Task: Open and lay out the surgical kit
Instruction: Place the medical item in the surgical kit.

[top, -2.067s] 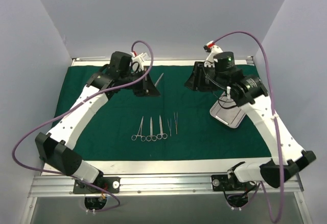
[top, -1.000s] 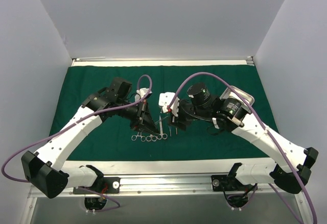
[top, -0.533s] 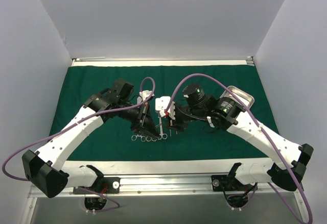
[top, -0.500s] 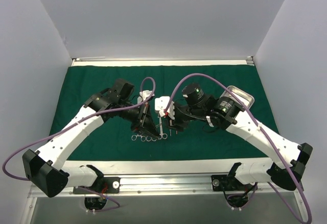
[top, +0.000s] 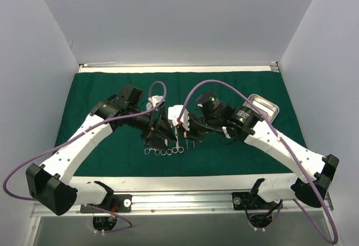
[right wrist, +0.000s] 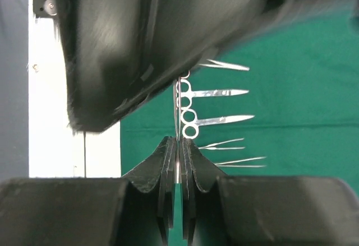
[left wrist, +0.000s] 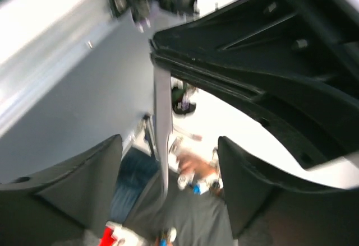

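The dark green cloth (top: 101, 89) lies spread over the table. On it, several ring-handled instruments (top: 164, 151) lie in a row, seen close in the right wrist view as scissors (right wrist: 216, 93) with tweezers (right wrist: 224, 144) beside them. Both grippers meet just above this row. My right gripper (right wrist: 178, 142) (top: 185, 132) is shut on a thin silver instrument (right wrist: 176, 117) that stands upright from its jaws. My left gripper (left wrist: 168, 139) (top: 164, 134) is open, and the same thin strip (left wrist: 162, 117) stands between its spread fingers with a gap on each side. The steel tray (top: 263, 105) sits at the right.
A white table border (top: 185, 167) runs along the near edge of the cloth, with a metal rail (top: 179, 201) in front of it. Grey walls close in the left, back and right sides. Purple cables (top: 224, 86) arch over both arms.
Both arms came from the back of the cloth to its middle. In the last half second my left gripper opened and my right gripper shut on the thin instrument.
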`<state>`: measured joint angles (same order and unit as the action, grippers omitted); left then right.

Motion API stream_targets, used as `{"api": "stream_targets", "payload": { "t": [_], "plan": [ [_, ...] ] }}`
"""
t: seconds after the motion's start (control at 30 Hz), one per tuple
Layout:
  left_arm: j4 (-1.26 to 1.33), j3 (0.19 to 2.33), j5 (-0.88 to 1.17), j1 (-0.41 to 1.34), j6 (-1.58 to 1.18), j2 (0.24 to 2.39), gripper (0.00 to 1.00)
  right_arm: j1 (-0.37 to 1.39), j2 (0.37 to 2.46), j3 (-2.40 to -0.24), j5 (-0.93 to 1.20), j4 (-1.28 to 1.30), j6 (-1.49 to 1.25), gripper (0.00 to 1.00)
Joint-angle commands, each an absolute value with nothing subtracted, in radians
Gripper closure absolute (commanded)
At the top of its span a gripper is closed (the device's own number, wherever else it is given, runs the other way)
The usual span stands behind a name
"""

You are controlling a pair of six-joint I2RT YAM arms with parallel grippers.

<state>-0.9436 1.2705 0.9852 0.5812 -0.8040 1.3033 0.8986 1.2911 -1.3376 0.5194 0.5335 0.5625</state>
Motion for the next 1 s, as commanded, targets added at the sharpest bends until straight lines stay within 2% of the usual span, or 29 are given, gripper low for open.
{"api": "stream_targets", "payload": {
  "t": [0.0, 0.13, 0.17, 0.2, 0.4, 0.47, 0.63, 0.97],
  "plan": [
    [-0.920, 1.292, 0.942, 0.502, -0.752, 1.266, 0.22, 0.862, 1.273, -1.293, 0.499, 0.476, 0.453, 1.00],
    [-0.980, 1.365, 0.804, 0.382, -0.693, 1.282, 0.13, 0.767, 1.296, -1.236, 0.471, 0.402, 0.226, 1.00],
    [-1.001, 1.391, 0.707, 0.373, -0.665, 1.290, 0.04, 0.746, 1.311, -1.227, 0.463, 0.394, 0.177, 1.00],
    [-1.041, 1.419, 0.649, 0.365, -0.649, 1.307, 0.03, 0.709, 1.327, -1.224, 0.444, 0.390, 0.073, 1.00],
    [-1.078, 1.571, 0.369, 0.360, -0.618, 1.361, 0.06, 0.657, 1.451, -1.131, 0.414, 0.329, -0.265, 1.00],
    [-1.088, 1.600, 0.327, 0.360, -0.598, 1.368, 0.06, 0.657, 1.482, -1.095, 0.336, 0.298, -0.394, 1.00],
    [-1.095, 1.603, 0.360, 0.356, -0.560, 1.400, 0.06, 0.643, 1.516, -1.020, 0.131, 0.276, -0.609, 1.00],
    [-1.051, 1.537, 0.402, 0.353, -0.563, 1.404, 0.06, 0.594, 1.545, -0.937, 0.014, 0.281, -0.753, 1.00]
  ]
}}
